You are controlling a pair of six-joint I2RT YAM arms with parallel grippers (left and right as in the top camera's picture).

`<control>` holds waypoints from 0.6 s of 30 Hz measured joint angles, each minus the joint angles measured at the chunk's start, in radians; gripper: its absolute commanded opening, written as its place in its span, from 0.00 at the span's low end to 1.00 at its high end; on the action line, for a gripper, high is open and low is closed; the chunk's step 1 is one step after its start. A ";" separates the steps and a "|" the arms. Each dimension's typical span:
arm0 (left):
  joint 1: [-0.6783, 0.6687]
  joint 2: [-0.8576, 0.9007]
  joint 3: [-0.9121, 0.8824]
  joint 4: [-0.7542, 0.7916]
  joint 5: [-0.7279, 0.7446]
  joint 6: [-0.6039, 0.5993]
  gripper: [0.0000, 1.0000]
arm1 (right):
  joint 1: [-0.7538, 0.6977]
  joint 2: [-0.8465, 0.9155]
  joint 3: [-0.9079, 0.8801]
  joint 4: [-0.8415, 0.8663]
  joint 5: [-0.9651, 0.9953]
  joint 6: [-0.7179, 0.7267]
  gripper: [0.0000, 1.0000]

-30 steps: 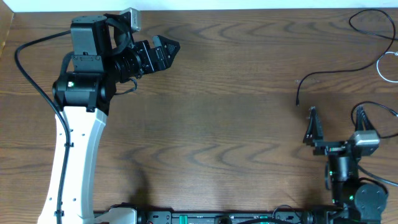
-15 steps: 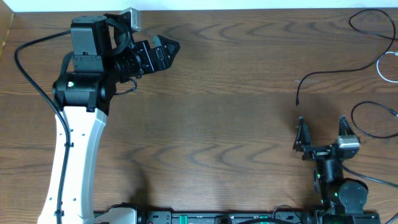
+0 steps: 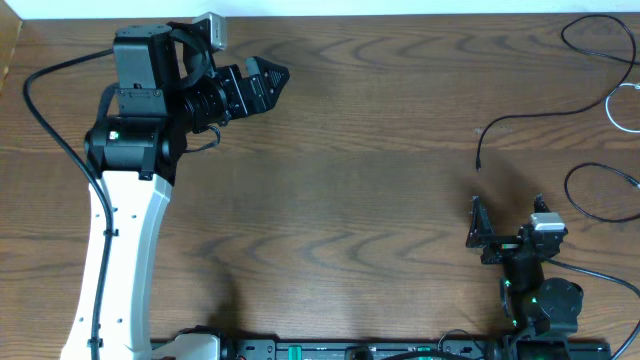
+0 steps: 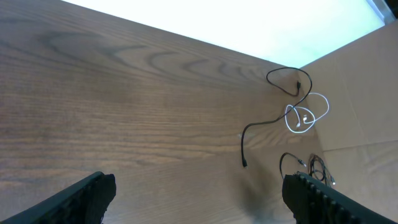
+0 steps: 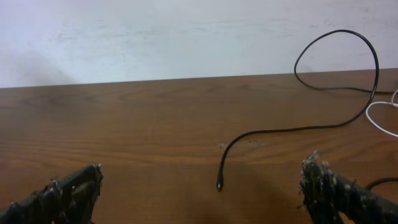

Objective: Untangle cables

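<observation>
Overhead, the left gripper (image 3: 270, 77) is seen far left above the table (image 3: 380, 200), jaws apart and empty, well apart from the cables (image 3: 600, 110), which are gathered at the right edge. The right gripper (image 3: 508, 222) is placed near them, jaws wide, nothing clamped. From the left wrist, a black cable (image 4: 273, 122) is shown trailing out of the group, with the white cable (image 4: 309, 116) looped across it. From the right wrist, its plug (image 5: 219, 184) is seen lying untouched ahead of the spread fingers (image 5: 78, 186). Untangling is judged partly done at most: that crossing is left to be parted.
</observation>
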 measured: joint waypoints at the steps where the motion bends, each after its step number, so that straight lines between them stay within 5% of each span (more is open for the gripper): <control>1: 0.000 0.000 0.000 0.000 0.000 0.000 0.91 | 0.000 0.000 0.000 0.000 0.000 0.000 0.99; 18: 0.000 0.000 0.000 -0.103 -0.126 0.057 0.91 | 0.000 0.000 0.000 0.000 0.000 0.000 0.99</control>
